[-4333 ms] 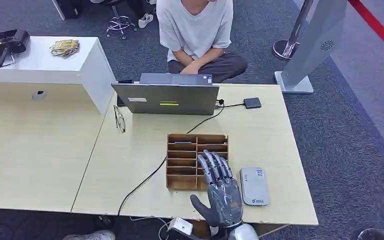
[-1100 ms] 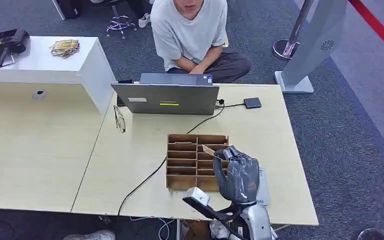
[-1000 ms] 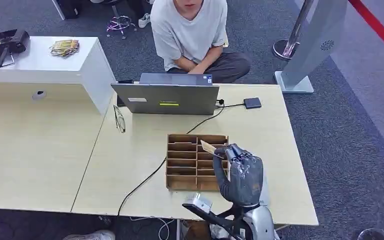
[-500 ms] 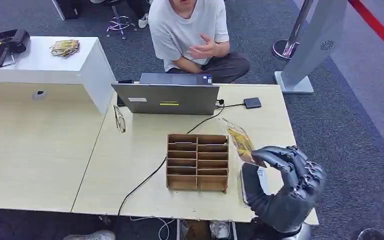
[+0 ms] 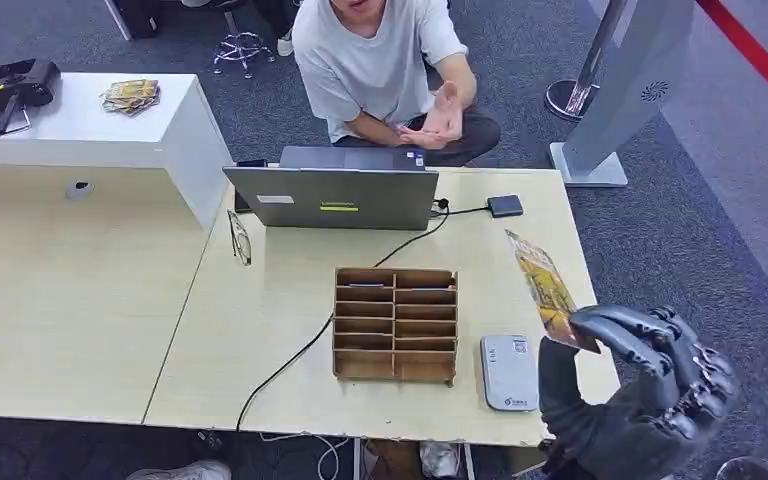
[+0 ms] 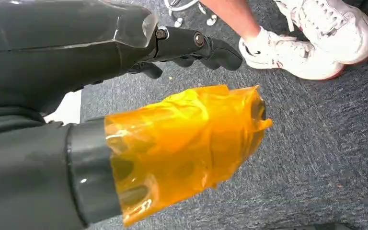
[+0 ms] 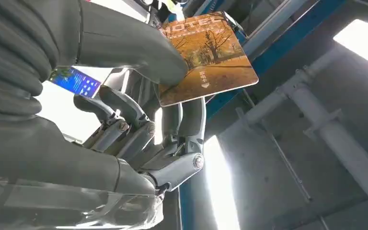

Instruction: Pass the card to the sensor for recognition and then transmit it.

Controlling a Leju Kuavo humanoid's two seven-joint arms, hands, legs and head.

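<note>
A: Head view: my right hand (image 5: 640,395) pinches the card (image 5: 543,290), lifted out of the rack (image 5: 395,323) and swung right, past the sensor (image 5: 509,372)

B: Scanned?

A: I judge not

B: Right wrist?

A: Thumb clamps the card (image 7: 205,55)

B: Left?

A: Left hand (image 6: 172,48) hangs by the floor, fingers open, holding nothing

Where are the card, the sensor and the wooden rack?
card (image 5: 543,288), head view, middle of its printed face
sensor (image 5: 509,372), head view, centre of its grey top
rack (image 5: 395,325), head view, central divider
</note>
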